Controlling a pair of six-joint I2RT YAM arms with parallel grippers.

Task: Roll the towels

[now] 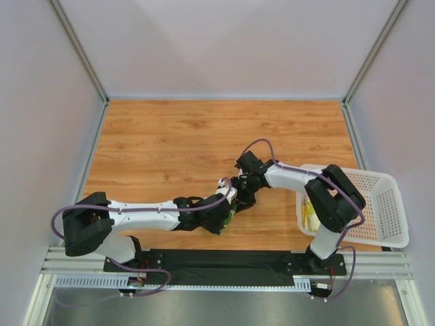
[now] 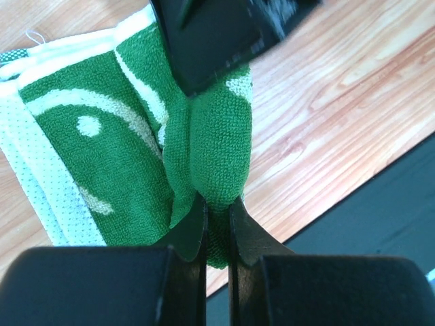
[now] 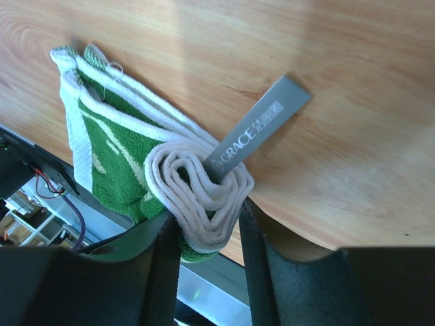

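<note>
L claw is pinched shut on a fold of the dark green towel, which lies near the front edge of the table. R claw straddles the coiled end of the same towel, jaws part-way apart and close against the spiral. I can't tell if it's clamping or just resting there. Roll looks approx. half done (a grey tag pokes out of the coil), w/ a flat tail not yet wound. Further out, the pale yellow towel sits in the white basket at right, rolled or not I can't see. My est.: green one needs finishing, yellow one unknown.
</note>
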